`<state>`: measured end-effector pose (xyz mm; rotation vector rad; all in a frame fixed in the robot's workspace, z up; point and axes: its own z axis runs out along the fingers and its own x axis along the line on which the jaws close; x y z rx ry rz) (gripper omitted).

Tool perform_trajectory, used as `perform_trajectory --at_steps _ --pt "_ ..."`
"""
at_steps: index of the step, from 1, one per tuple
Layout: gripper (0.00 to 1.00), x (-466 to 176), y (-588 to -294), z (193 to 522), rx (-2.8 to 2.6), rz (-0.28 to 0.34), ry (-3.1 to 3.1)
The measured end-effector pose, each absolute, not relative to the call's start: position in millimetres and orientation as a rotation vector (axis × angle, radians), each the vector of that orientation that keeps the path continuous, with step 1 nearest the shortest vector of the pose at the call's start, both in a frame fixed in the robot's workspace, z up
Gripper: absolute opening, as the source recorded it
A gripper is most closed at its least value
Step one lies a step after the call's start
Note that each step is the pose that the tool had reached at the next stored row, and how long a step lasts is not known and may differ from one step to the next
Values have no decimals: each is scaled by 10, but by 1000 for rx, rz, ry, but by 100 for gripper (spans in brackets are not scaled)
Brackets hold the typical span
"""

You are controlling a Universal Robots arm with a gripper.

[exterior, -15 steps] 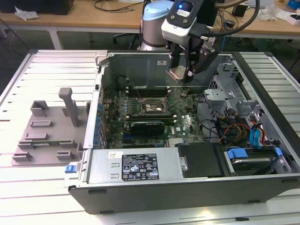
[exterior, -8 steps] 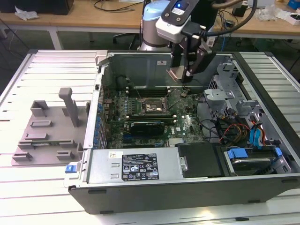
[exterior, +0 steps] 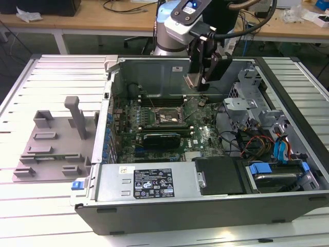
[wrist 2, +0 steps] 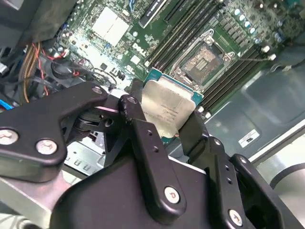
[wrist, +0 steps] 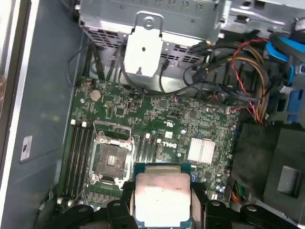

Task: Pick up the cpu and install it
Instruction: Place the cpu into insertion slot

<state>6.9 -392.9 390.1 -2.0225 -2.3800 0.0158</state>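
The gripper hangs over the open computer case, its fingers clenched on the cpu from two opposite edges. The chip's silver-grey top faces the camera in both wrist views, with a thin teal rim around it. In the exterior view the cpu is held clear of the motherboard, in front of the case's far wall and a little toward the exterior view's right of the socket. In the first wrist view the socket lies uncovered – dark centre inside a metal frame – just beside the memory slots, and apart from the held chip. A grey plastic holder tray rests on the slatted bench near the case's wall on the exterior view's left.
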Motion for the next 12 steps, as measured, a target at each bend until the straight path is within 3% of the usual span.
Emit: perform_trajectory --at_steps 12 --pt "55 69 -3929 3898 -2297 22 -2123"
